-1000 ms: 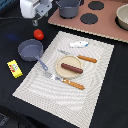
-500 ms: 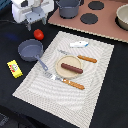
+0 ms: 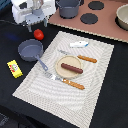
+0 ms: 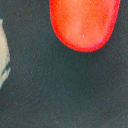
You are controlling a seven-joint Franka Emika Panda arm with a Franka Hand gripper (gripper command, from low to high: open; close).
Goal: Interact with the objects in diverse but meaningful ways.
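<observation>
Directly below the robot's fingers, which are wide open, the red tomato sits on the dark bench near the grey-blue saucepan. Best to centre over it, descend straight, and close gently.

Arm end: white, blocky housing with rounded edges, seen in exterior view only. Darker grey section beneath the white casing. Gripper: short dark grey fingers projecting from the grey underside. Screws, cables, markings: too blurred to tell. Wrist view shows no robot parts.
</observation>
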